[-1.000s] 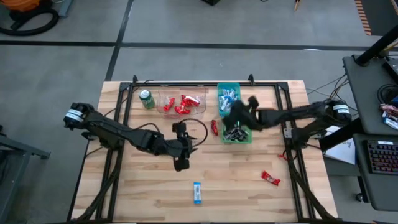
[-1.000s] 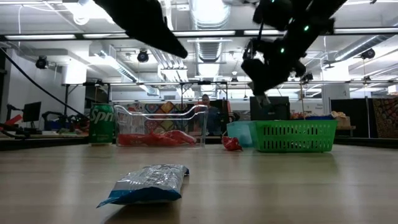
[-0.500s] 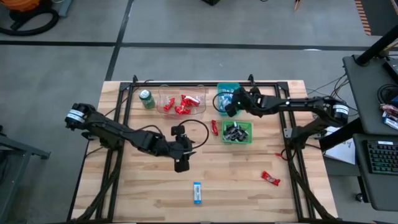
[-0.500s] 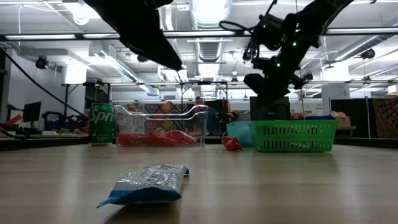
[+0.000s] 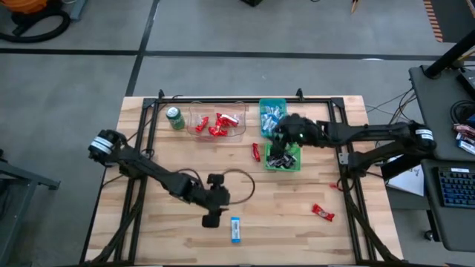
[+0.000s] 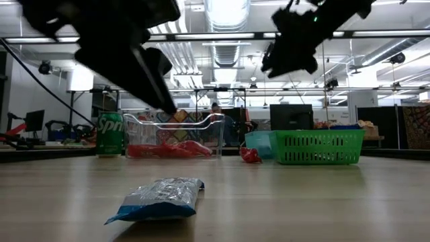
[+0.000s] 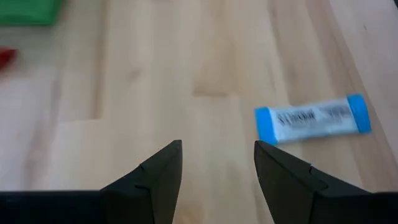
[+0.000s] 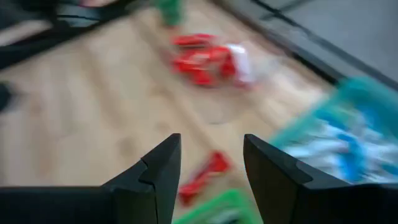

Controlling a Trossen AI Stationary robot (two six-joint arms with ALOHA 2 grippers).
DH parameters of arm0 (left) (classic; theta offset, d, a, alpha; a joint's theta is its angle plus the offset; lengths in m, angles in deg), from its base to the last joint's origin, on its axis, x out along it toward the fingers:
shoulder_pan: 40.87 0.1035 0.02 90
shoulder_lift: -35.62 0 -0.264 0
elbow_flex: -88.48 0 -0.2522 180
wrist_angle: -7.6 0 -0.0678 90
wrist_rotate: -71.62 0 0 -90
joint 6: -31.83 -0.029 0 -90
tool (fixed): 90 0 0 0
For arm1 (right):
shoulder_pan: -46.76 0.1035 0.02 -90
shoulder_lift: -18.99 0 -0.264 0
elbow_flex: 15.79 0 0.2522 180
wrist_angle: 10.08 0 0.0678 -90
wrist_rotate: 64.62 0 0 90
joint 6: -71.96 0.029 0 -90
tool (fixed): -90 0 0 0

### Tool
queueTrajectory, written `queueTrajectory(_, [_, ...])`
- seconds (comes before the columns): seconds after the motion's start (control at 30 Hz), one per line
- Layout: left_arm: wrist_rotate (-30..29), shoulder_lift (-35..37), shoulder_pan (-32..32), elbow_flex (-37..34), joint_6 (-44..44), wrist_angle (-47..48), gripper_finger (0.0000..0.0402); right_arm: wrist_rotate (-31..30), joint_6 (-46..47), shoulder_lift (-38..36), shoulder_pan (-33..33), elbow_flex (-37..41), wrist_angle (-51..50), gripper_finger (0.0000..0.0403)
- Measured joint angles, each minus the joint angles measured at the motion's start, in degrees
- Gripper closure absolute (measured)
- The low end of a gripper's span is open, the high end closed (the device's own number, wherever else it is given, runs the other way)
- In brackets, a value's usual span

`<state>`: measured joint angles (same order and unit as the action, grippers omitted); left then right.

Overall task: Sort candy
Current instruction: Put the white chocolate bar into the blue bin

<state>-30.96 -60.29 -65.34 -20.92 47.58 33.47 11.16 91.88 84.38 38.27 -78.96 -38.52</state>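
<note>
A light blue-and-white candy (image 5: 235,229) lies flat on the wooden table near its front edge, and it also shows in the left wrist view (image 7: 313,118) and the low view (image 6: 158,198). My left gripper (image 5: 211,220) hovers open just left of it, nothing between its fingers (image 7: 217,155). My right gripper (image 5: 274,136) hangs open and empty (image 8: 211,155) above the teal bin (image 5: 272,111) and the green basket (image 5: 286,165). One red candy (image 5: 256,152) lies on the table beside the basket, another (image 5: 322,213) lies at the right.
A clear container (image 5: 217,122) holds several red candies. The teal bin holds blue-and-white ones and the green basket dark ones. A green can (image 5: 175,118) stands at the far left. Bare table lies around the blue-and-white candy.
My left gripper has gone down and toward the table's near edge, ending beside the blue-and-white candy, still open. My right gripper has risen from low over the green basket and tipped up toward level.
</note>
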Motion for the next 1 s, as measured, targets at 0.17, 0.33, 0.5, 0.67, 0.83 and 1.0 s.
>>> queueTrajectory(0.17, [1.45, -4.2, -2.03, 0.0, -3.46, -3.87, 0.0219, 1.18, 0.04, -1.31, 8.29, 0.0, 1.9, 0.0239])
queueTrajectory(0.33, [8.6, -7.56, -2.38, 0.0, -8.29, -11.83, 0.0219, 0.6, 2.88, -0.43, 16.58, 0.0, 2.23, 0.0239])
queueTrajectory(0.5, [12.68, -11.55, -2.84, 0.06, -18.22, -19.58, 0.0224, 0.49, 3.04, 1.53, 24.66, 0.0, 1.93, 0.0239])
queueTrajectory(0.67, [14.56, -12.92, -2.89, 0.48, -23.54, -19.73, 0.0225, 0.51, 4.79, 2.27, 30.77, 0.0, 1.44, 0.0239])
queueTrajectory(0.83, [14.76, -13.15, -2.89, 0.48, -29.03, -18.44, 0.0225, 0.51, 6.56, 2.25, 34.92, 0.0, 1.51, 0.0239])
queueTrajectory(1.0, [14.8, -13.17, -2.84, 0.46, -34.05, -18.05, 0.0225, 0.51, 7.57, 2.23, 37.02, 0.0, 1.55, 0.0239])
